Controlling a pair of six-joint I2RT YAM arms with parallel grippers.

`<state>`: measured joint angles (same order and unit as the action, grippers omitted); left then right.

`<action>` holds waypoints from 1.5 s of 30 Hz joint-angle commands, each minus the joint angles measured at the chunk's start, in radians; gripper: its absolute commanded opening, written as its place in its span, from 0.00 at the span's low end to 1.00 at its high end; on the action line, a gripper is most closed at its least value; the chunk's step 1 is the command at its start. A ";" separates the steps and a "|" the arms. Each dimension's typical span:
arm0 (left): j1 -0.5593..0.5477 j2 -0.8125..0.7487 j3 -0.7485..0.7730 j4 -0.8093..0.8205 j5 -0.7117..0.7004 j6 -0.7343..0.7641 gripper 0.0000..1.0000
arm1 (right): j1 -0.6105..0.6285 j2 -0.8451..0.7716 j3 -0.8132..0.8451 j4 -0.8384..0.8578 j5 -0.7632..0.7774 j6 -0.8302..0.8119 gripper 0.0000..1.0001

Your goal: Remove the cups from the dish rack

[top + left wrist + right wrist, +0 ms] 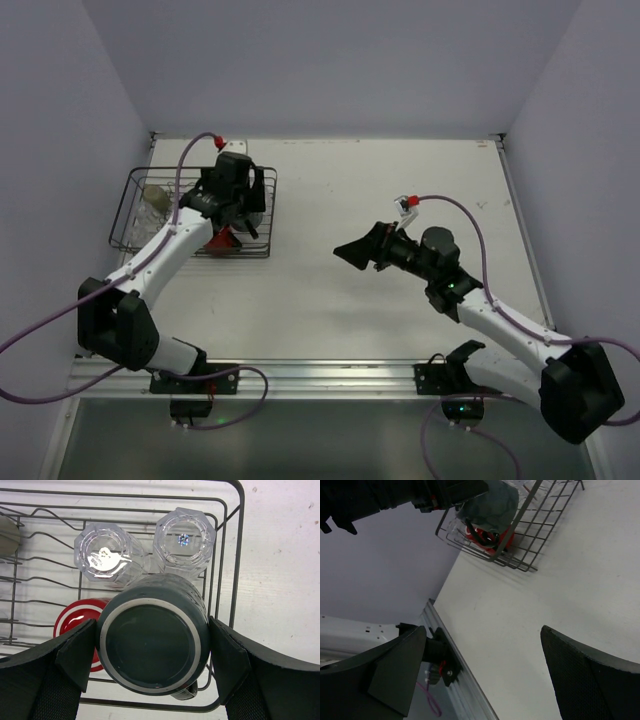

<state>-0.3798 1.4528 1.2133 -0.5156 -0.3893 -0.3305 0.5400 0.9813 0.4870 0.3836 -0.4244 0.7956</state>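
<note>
The dish rack [239, 555] stands at the table's far left [135, 200]. My left gripper [153, 648] reaches into its right end, shut on the upturned dark grey-green mug [152, 647], one pad pressing each side. Beside that mug sits the red mug [75, 622], and beyond it stand two upturned clear glass cups [107, 555] [184, 540]. An olive-grey cup [7, 535] shows at the rack's far left edge. My right gripper [350, 250] hovers open over the table's middle and holds nothing [485, 670].
White walls close in the table at the back and on both sides. The rack's wire rim [520, 555] rises round the held mug. A metal rail [320, 375] with the arm bases runs along the near edge.
</note>
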 commanded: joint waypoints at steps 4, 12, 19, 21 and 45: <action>0.009 -0.115 0.011 0.040 -0.017 -0.007 0.08 | 0.052 0.155 0.105 0.230 -0.042 0.139 0.99; 0.009 -0.170 0.014 0.038 0.027 -0.012 0.06 | 0.083 0.270 0.191 0.332 -0.065 0.198 0.99; 0.009 -0.281 0.037 0.038 0.246 -0.070 0.05 | 0.089 0.401 0.240 0.481 -0.109 0.327 0.95; 0.009 -0.325 0.041 0.040 0.353 -0.105 0.05 | 0.092 0.419 0.248 0.500 -0.120 0.344 0.94; 0.007 -0.502 -0.176 0.344 0.901 -0.421 0.04 | 0.117 0.399 0.294 0.668 -0.163 0.378 0.78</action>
<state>-0.3752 0.9882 1.0477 -0.3038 0.3511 -0.6559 0.6544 1.3960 0.7403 0.9264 -0.5758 1.1648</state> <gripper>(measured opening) 0.892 0.802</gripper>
